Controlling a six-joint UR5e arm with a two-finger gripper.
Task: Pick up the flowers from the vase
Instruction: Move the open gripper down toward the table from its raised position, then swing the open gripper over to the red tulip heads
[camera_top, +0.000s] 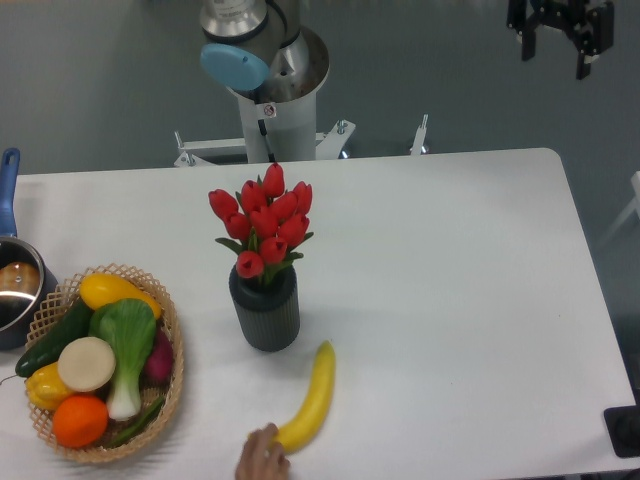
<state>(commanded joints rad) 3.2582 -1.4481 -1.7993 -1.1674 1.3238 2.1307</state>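
The flowers (265, 222), a bunch of red tulip buds with green leaves, stand upright in the vase (265, 312), a short dark grey ribbed cylinder near the middle of the white table (450, 260). Their stems are hidden inside the vase. My gripper (556, 47) hangs high at the top right, far from the flowers and beyond the table's back edge. Its black fingers point down with a gap between them and nothing held.
A yellow banana (311, 398) lies just right of the vase toward the front edge, with a human hand (262, 457) touching its lower end. A wicker basket (168, 385) of vegetables and fruit sits front left. A steel pot (14, 290) with a blue handle is at the left edge. The arm's base (270, 95) stands behind the table.
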